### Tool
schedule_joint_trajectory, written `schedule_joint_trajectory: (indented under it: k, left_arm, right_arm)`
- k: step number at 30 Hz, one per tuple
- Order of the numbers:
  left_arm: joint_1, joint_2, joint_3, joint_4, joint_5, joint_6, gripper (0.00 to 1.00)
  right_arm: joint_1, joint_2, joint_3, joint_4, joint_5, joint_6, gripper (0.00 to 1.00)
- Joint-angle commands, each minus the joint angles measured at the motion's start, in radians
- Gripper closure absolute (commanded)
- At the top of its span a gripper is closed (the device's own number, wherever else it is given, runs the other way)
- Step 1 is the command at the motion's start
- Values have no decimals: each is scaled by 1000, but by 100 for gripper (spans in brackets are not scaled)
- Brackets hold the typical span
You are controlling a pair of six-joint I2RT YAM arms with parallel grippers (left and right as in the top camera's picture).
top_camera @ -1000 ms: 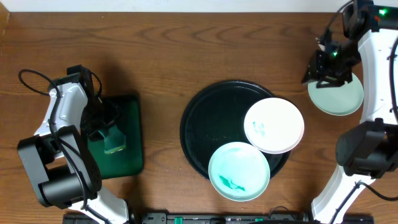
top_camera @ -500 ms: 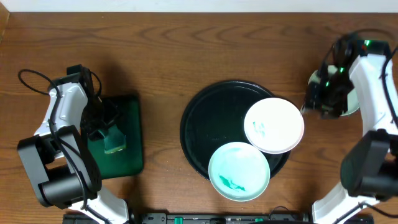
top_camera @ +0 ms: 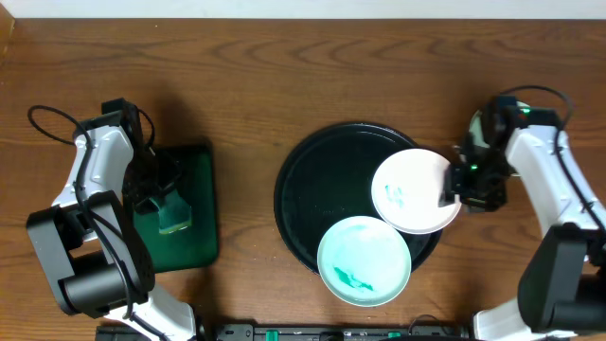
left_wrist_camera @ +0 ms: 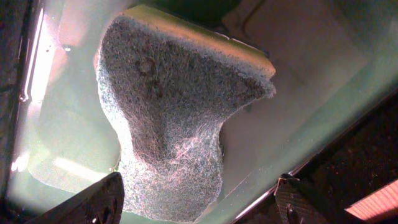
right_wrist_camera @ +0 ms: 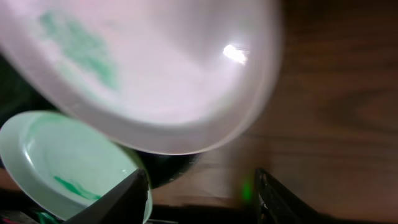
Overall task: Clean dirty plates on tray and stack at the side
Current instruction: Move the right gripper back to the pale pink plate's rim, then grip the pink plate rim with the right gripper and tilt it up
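Right gripper (top_camera: pixel 453 186) has swung in from far right, jaws half open, reaching over the white plate (top_camera: pixel 409 194) toward the mint plate; next it likely must pinch the rim.

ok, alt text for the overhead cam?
Right gripper at the right edge of a green-smeared white plate on the round black tray, a smeared mint plate next to it. Left gripper hovers over a small dark green tray at the left.
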State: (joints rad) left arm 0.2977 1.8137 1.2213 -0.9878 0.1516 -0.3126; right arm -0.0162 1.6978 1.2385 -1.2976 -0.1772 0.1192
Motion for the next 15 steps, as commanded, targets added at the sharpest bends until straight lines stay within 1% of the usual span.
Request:
schedule_joint_trajectory:
  k: [1, 4, 7, 10, 15]
  left_arm:
    - [-3, -20, -3, -5, -2, 13, 21]
    - [-3, -21, -5, -5, -2, 13, 21]
    - [-3, -20, -8, -5, -2, 13, 21]
    - [-3, -20, -8, -5, -2, 13, 21]
    - [-3, -20, -8, -5, -2, 13, 21]
  right_arm:
    - [113, -86, 0, -8, -23, -21, 46]
    - [193, -148, -10, -30, -48, 2, 45]
    - [268, -216, -57, -33, -103, 39, 45]
    - [334, -276, -127, -11, -119, 94, 47]
    - [440, -345, -273, 54, -119, 227, 47]
